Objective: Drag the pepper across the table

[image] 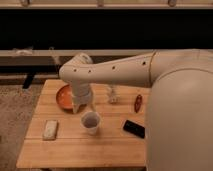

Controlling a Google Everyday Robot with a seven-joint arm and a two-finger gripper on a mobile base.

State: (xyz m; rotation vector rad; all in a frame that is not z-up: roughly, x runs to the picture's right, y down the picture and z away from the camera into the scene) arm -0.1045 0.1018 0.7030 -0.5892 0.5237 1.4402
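The pepper [138, 102] is a small dark red-brown pod lying on the light wooden table [75, 150] near its right side, close to my arm's large shell. My arm reaches from the right across the table to the left and bends down. My gripper [82, 106] hangs at its end over the back left of the table, next to the orange bowl [63, 96]. It is well to the left of the pepper and not touching it.
A white cup [91, 122] stands mid-table just in front of the gripper. A flat black phone [134, 128] lies at the front right. A pale flat packet [50, 129] lies at the front left. A small pale object [113, 95] stands between gripper and pepper.
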